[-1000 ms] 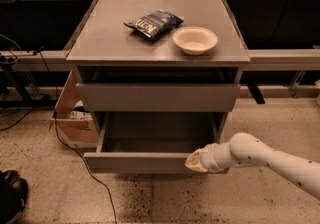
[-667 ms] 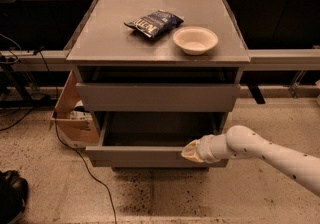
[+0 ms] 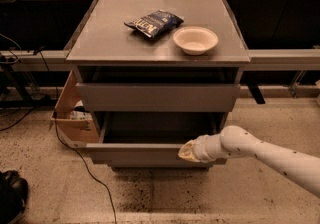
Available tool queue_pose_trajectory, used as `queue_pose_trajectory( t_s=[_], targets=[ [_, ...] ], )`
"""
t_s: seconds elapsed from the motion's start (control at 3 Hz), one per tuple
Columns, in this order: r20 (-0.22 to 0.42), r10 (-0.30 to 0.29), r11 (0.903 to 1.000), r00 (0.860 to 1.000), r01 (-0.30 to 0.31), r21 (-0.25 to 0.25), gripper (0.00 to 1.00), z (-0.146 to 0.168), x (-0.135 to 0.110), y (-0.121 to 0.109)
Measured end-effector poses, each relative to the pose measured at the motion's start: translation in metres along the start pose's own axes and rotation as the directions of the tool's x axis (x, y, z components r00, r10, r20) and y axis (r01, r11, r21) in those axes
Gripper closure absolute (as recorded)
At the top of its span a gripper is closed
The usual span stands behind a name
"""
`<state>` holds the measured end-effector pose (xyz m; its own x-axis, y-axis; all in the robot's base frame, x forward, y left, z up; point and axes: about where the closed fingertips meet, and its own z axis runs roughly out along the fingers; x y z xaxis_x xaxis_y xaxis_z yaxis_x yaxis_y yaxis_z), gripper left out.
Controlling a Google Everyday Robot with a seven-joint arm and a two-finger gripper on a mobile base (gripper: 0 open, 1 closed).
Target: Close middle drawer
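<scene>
The middle drawer (image 3: 145, 155) is a plain grey, handleless box, pulled partway out of the grey cabinet, with its dark inside showing. My gripper (image 3: 184, 152) is at the right part of the drawer's front panel, its cream tip touching the panel's top edge. The fingers are shut together and hold nothing. The white arm reaches in from the lower right. A closed grey drawer front (image 3: 157, 97) sits above the open drawer.
On the cabinet top (image 3: 110, 43) lie a dark chip bag (image 3: 154, 22) and a white bowl (image 3: 195, 39). A cardboard box (image 3: 72, 118) stands at the cabinet's left, with a black cable (image 3: 82, 163) on the speckled floor. Dark benches flank the cabinet.
The drawer has slid further into the cabinet. My gripper has moved with its front panel, toward the cabinet and a little left.
</scene>
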<state>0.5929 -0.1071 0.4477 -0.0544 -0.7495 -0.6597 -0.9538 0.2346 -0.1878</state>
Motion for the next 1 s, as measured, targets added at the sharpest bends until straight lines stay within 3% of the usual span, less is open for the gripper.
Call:
queue_pose_trajectory(
  t_s=[1.0],
  targets=[
    [0.021, -0.112, 0.9934, 0.994, 0.112, -0.023, 1.00, 0.060, -0.011, -0.030]
  ],
)
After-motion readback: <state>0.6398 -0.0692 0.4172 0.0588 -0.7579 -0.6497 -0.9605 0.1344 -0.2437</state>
